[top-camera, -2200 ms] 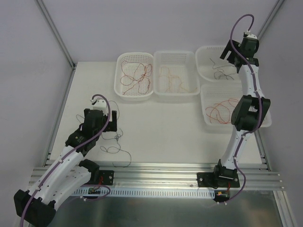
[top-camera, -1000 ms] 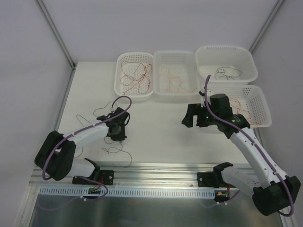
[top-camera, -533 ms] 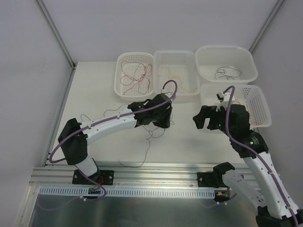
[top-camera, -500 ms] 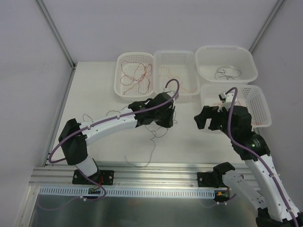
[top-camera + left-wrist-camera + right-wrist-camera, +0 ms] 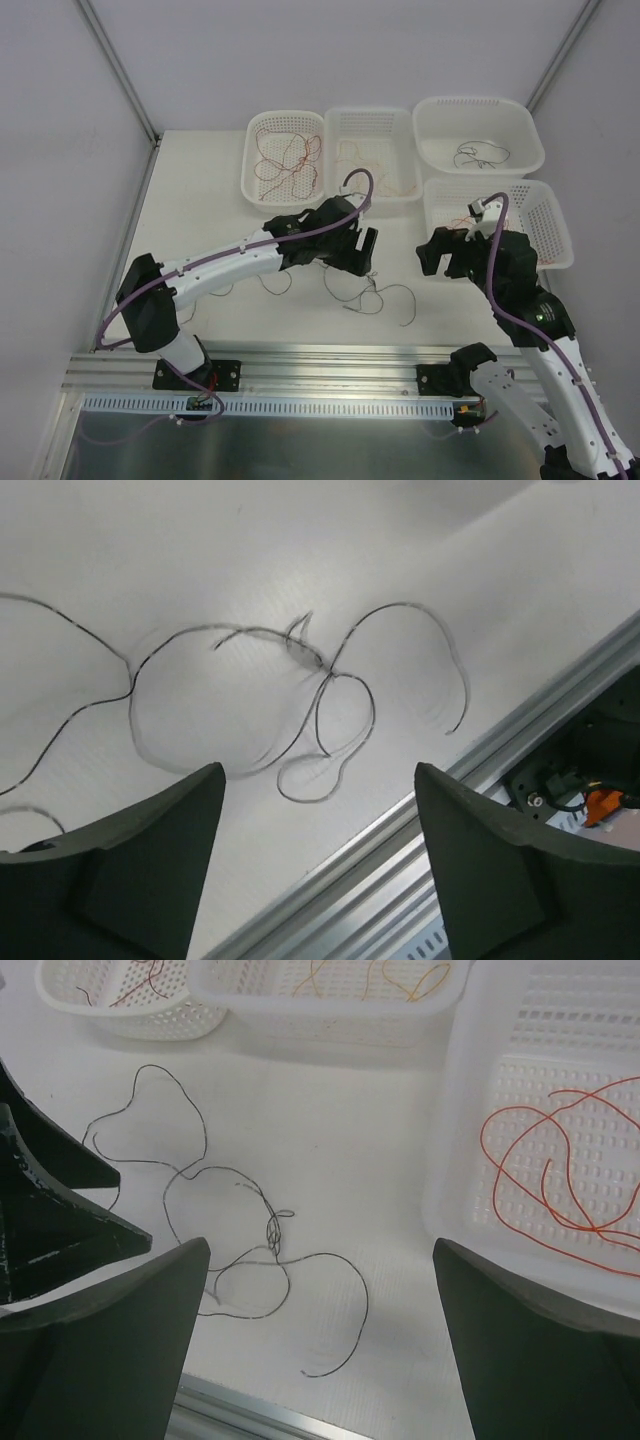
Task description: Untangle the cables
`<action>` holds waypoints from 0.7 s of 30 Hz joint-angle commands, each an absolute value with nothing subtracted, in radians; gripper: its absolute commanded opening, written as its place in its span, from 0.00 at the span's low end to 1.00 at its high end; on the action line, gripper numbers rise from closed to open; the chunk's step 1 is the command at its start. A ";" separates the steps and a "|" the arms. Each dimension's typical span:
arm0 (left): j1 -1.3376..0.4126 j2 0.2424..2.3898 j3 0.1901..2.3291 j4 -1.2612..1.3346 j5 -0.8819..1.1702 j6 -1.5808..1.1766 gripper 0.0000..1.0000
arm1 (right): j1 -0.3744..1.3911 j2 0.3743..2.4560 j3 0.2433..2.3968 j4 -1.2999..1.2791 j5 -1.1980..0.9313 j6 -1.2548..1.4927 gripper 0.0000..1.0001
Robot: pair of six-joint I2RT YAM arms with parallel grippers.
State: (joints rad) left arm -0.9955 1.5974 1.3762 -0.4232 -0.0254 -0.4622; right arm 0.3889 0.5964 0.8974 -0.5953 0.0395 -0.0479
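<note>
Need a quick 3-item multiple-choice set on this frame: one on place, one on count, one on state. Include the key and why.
1. The knotted black cable lies:
A. in a basket
B. on the table, between the left gripper and the right gripper
C. draped over the left arm

2. The white baskets number:
A. two
B. three
C. four

3. The left gripper is:
A. open, holding nothing
B. shut on the cable
C. shut on a basket rim

Key:
1 B, since the top view shows the cable loose on the table in the gap between the two grippers.
2 C, since four baskets stand along the far side.
3 A, since the left wrist view shows the fingers wide apart with the cable lying free on the table below them.
</note>
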 commanded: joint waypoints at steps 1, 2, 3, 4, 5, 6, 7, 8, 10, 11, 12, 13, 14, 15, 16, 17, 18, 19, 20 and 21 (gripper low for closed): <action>-0.939 1.501 1.292 -0.446 -0.109 -0.497 0.81 | 0.394 0.614 0.884 -0.578 0.008 -0.063 0.99; -0.919 1.482 1.270 -0.446 -0.118 -0.518 0.86 | 0.393 0.618 0.881 -0.578 0.009 -0.064 0.99; -0.901 1.467 1.225 -0.446 -0.121 -0.528 0.91 | 0.393 0.623 0.881 -0.577 -0.029 -0.067 0.99; -0.858 1.424 1.201 -0.448 -0.126 -0.540 0.96 | 0.394 0.632 0.879 -0.578 -0.035 -0.071 0.99; -0.836 1.402 1.151 -0.446 -0.133 -0.557 0.98 | 0.393 0.638 0.873 -0.577 -0.057 -0.072 0.99; -0.816 1.381 1.126 -0.454 -0.143 -0.564 0.99 | 0.394 0.643 0.870 -0.574 -0.072 -0.075 0.99; -0.772 1.338 1.100 -0.457 -0.170 -0.577 0.99 | 0.394 0.658 0.867 -0.569 -0.090 -0.074 0.99; -0.750 1.318 1.051 -0.463 -0.179 -0.583 0.99 | 0.393 0.666 0.862 -0.568 -0.132 -0.075 1.00; -0.682 1.258 0.999 -0.477 -0.210 -0.603 0.99 | 0.393 0.696 0.848 -0.563 -0.169 -0.065 1.00; -0.654 1.243 0.947 -0.485 -0.221 -0.609 0.99 | 0.394 0.706 0.842 -0.560 -0.198 -0.060 0.99; -0.629 1.209 0.922 -0.498 -0.232 -0.617 0.99 | 0.394 0.712 0.828 -0.555 -0.210 -0.054 0.99; -0.606 1.194 0.899 -0.511 -0.239 -0.623 0.99 | 0.396 0.718 0.822 -0.554 -0.218 -0.049 0.99; -0.550 1.177 0.852 -0.518 -0.254 -0.636 0.99 | 0.399 0.729 0.816 -0.552 -0.231 -0.052 1.00; -0.523 1.161 0.829 -0.522 -0.255 -0.638 0.99 | 0.402 0.735 0.812 -0.555 -0.238 -0.054 0.99; -0.493 1.134 0.807 -0.526 -0.255 -0.635 0.99 | 0.402 0.739 0.805 -0.555 -0.242 -0.055 1.00; -0.467 1.121 0.775 -0.531 -0.259 -0.634 0.99 | 0.406 0.744 0.802 -0.557 -0.248 -0.061 0.99; -0.419 1.105 0.763 -0.535 -0.264 -0.634 0.99 | 0.410 0.750 0.801 -0.558 -0.255 -0.064 1.00; -0.398 1.097 0.752 -0.546 -0.271 -0.638 0.99 | 0.408 0.753 0.796 -0.555 -0.258 -0.067 1.00; -0.378 1.091 0.733 -0.554 -0.281 -0.644 0.99 | 0.414 0.756 0.796 -0.558 -0.262 -0.071 1.00; -0.342 1.080 0.726 -0.557 -0.307 -0.650 0.99 | 0.416 0.759 0.795 -0.561 -0.265 -0.074 0.99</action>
State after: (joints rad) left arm -0.4030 1.1236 0.7521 -0.5236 -0.2420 -0.6147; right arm 0.4046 0.7605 0.7906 -0.5842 -0.2169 -0.0608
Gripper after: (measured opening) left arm 0.990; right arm 0.993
